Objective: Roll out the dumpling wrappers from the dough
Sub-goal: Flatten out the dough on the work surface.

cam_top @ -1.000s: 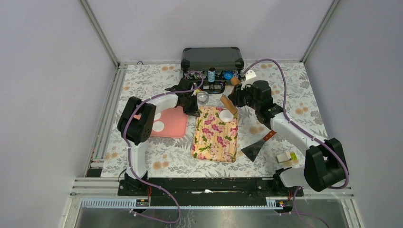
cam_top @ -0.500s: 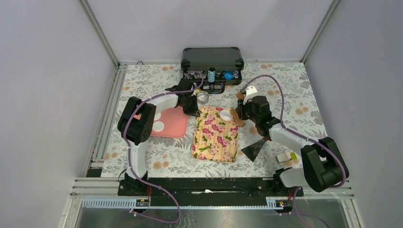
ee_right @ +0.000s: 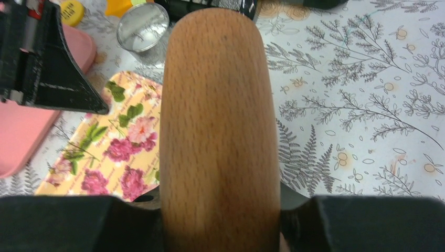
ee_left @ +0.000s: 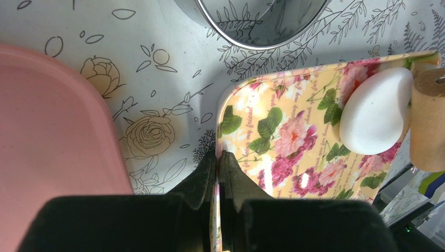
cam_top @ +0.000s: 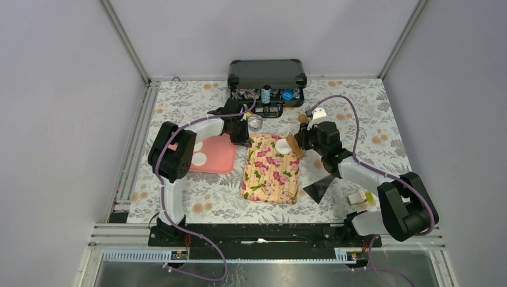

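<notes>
The table point(cam_top: 359, 107) wears a flower-printed cloth inside grey walls. From above, the left arm is sharply bent, with the left hand point(cam_top: 242, 139) at the far-left corner of the floral tray point(cam_top: 269, 179). The right arm stretches the right hand point(cam_top: 306, 139) to the far-right corner, carrying one rolling pin point(cam_top: 294, 143). One dough lump point(cam_top: 283, 144) lies just beside the pin. Two wrappers show on the pink tray point(cam_top: 218, 156).

Left wrist: the fingers are pinched together, seemingly on the tray's rim, and the dough lies well to their right.

Right wrist: the fingers are clamped on the pin.
</notes>
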